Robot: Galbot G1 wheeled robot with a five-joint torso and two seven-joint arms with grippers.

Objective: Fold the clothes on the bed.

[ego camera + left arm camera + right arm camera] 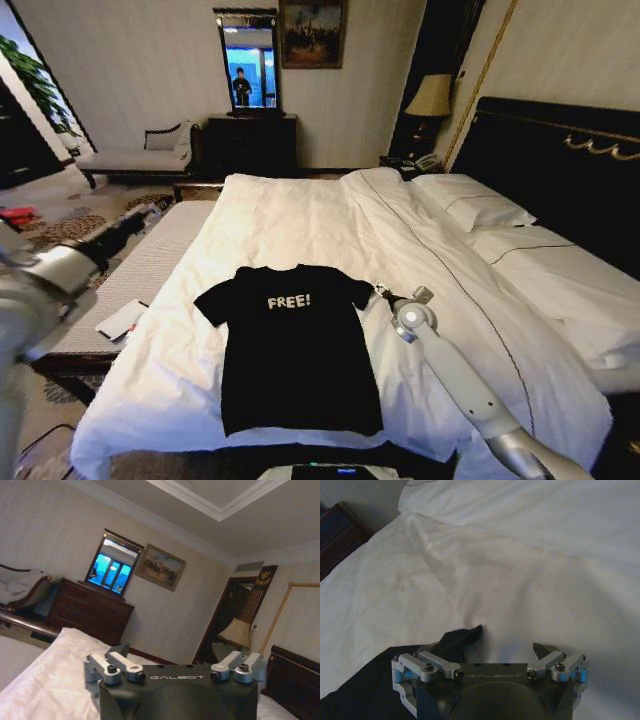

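Observation:
The clothes are one black T-shirt (297, 350) with white "FREE!" lettering, lying flat and face up near the foot of the bed (300, 215). My right gripper (383, 292) is low at the tip of the shirt's right sleeve. In the right wrist view the right gripper (506, 646) is open, one finger at the sleeve edge of the T-shirt (360, 687) and the other over bare white duvet (520, 570). My left gripper (153, 209) is held up to the left of the bed, away from the shirt; the left gripper (170, 652) points at the far wall, open and empty.
White pillows (480, 205) and a dark headboard (560, 160) lie along the bed's right side. A striped bench (140, 265) with a white item (122, 320) stands on the left. A dark dresser (250, 140) with a mirror and a chaise (135, 155) line the far wall.

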